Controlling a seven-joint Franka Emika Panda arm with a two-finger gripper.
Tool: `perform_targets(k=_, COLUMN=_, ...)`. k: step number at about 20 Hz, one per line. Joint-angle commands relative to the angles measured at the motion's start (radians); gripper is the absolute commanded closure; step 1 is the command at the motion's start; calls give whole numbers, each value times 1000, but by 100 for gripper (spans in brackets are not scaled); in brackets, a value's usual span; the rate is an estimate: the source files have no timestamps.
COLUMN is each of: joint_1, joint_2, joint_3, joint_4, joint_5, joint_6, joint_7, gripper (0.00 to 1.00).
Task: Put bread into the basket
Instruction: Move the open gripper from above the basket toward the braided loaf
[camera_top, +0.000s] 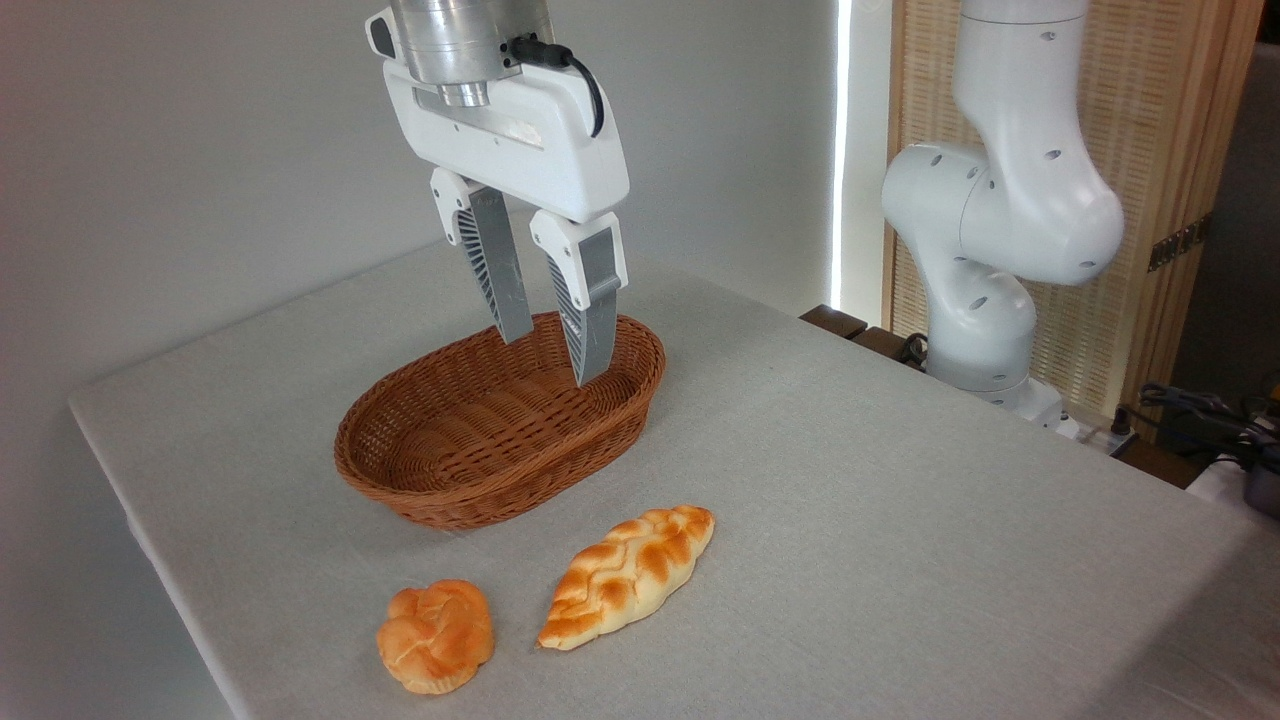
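Observation:
The bread (628, 576), a long braided loaf with pointed ends and a golden-orange crust, lies on the grey tablecloth in front of the basket, slanting from lower left to upper right. The oval brown wicker basket (440, 490) sits behind it with nothing inside. My gripper (555, 358) hangs over the basket's far right part, well above and behind the loaf. Its two grey fingers (500, 280) point down, spread apart, with nothing between them.
A small round knotted bun (437, 636) rests left of the loaf near the table's front edge. The arm's white base (985, 300) stands at the back right, beside cables (1200, 415). The table's left edge (150, 540) runs close to the basket.

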Motion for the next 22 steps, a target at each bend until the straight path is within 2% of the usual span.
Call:
perform_targets(k=1, joint_1=-6, joint_2=-8, joint_3=8, joint_4=-11, joint_5=7, joint_6=14, joint_7=-10, gripper=0)
perform_targets(k=12, joint_1=-7, joint_2=-8, joint_3=7, joint_4=-29, joint_5=7, joint_6=25, joint_7=-10, gripper=0)
perform_targets(k=16, joint_1=-16, joint_2=-58, joint_3=-6, joint_4=-173, joint_5=-6, joint_6=163, joint_7=-29, gripper=0)
perform_targets(k=20, joint_1=-26, joint_2=-112, joint_3=-21, joint_4=-383, joint_5=-6, joint_6=354, joint_7=-142, gripper=0)
perform_targets(k=22, joint_1=-32, joint_2=-111, joint_3=-30, joint_4=-423, joint_5=19, joint_6=402, joint_7=-148, gripper=0)
